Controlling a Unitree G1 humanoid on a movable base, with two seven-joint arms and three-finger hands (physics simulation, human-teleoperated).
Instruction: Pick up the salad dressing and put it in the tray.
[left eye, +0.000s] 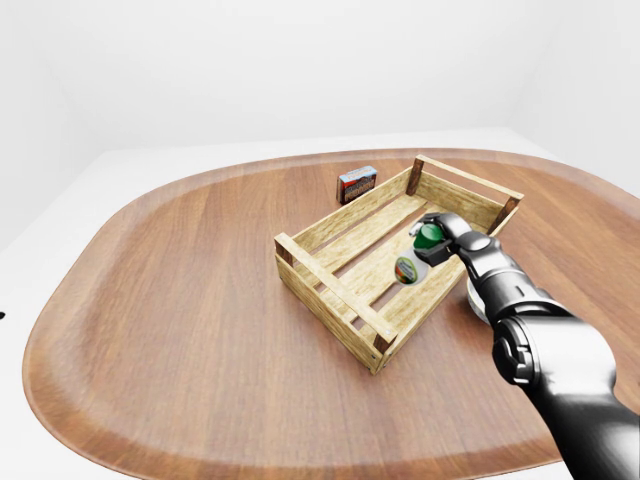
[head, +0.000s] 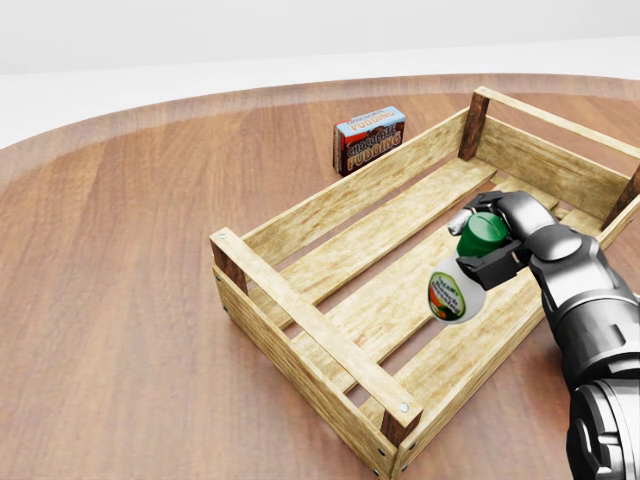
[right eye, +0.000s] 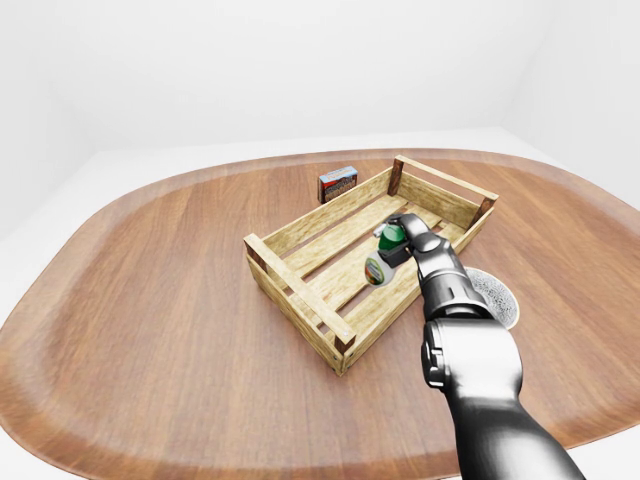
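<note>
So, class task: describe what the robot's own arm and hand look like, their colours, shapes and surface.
Only the right arm shows: rounded, glossy silver-grey metal segments with darker joints between them. The right hand has dark grey to black fingers, one with a pale metallic tip. No cables or markings show.

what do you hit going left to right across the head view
wooden tray's near-left corner post → chocolate pudding box → salad dressing bottle → right hand gripping it, over the tray's right part.
</note>
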